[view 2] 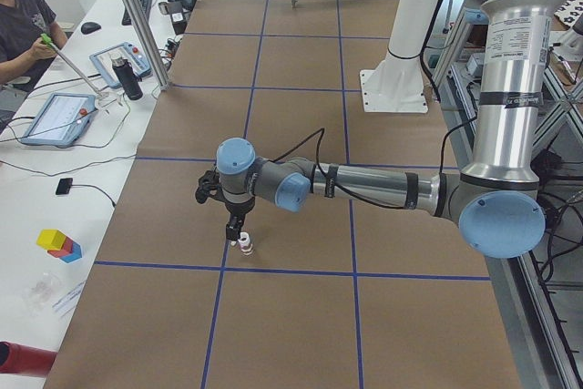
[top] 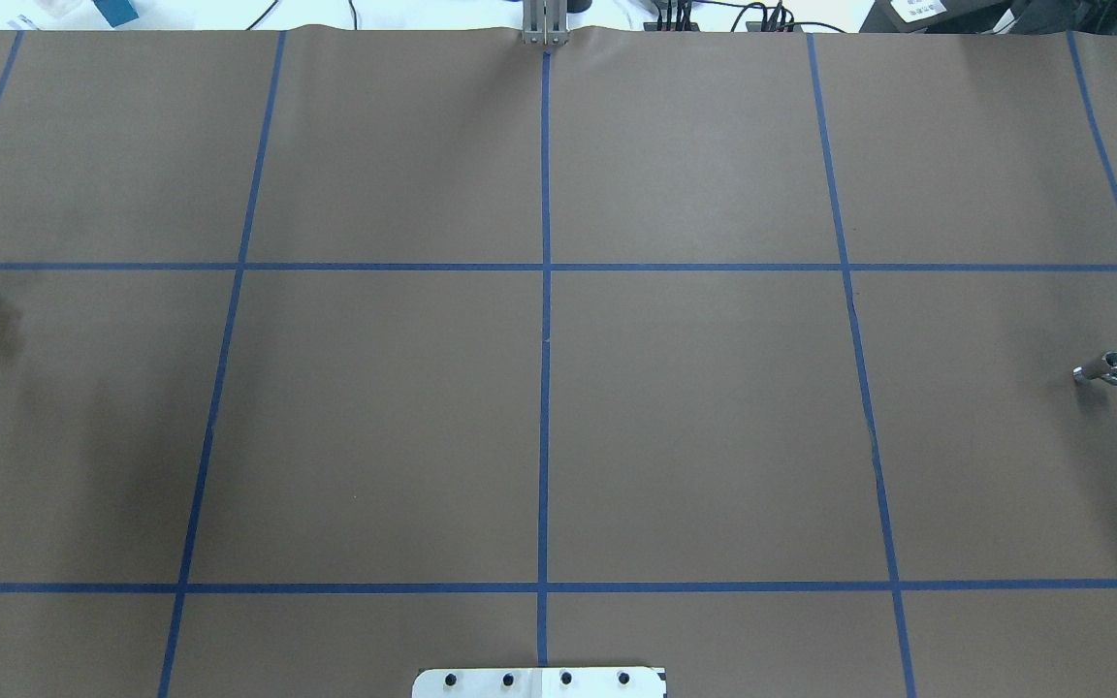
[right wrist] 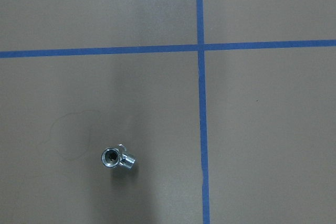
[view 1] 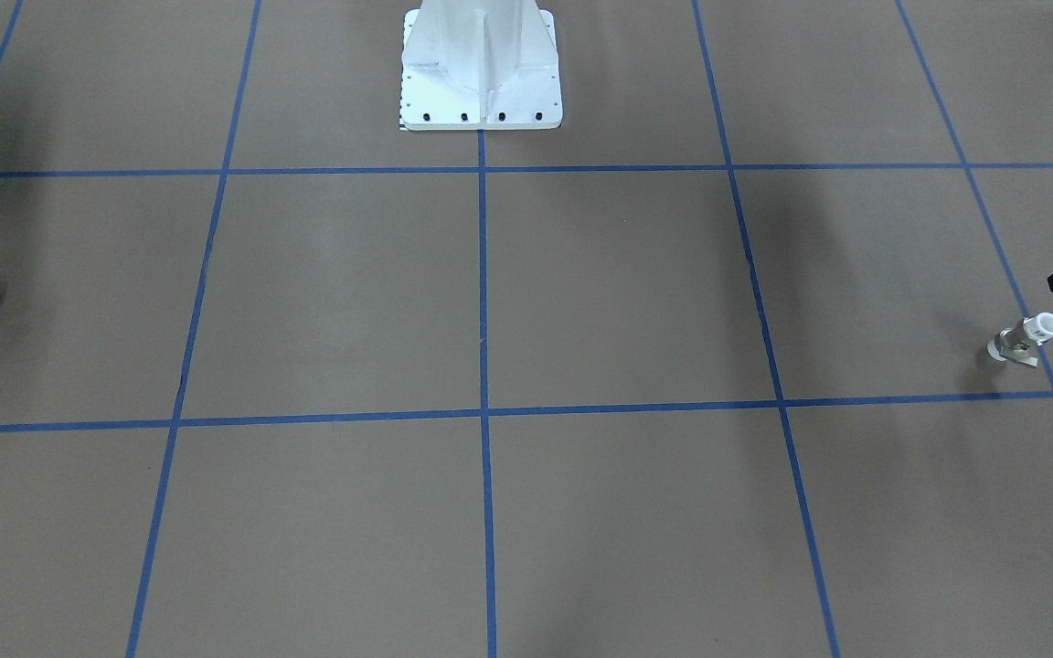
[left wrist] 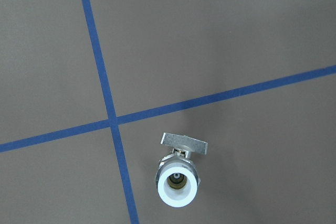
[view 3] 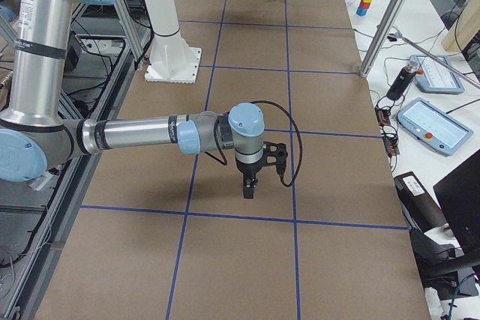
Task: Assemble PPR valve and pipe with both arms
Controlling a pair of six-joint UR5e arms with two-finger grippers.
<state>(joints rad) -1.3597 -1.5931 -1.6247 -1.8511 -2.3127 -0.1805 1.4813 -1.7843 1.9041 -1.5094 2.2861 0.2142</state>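
Left pincer (view 2: 235, 228) hangs well above the valve (view 2: 243, 244), which stands on end beside a tape crossing (left wrist: 112, 121) on the tabletop (top: 694, 407). At the far end, the right pincer (view 3: 248, 187) hangs high near the pipe piece (right wrist: 116, 158). How wide either stands, I cannot tell. Centre each squarely before lowering. Only the white pedestal (view 1: 481, 73) stands near the path between them.
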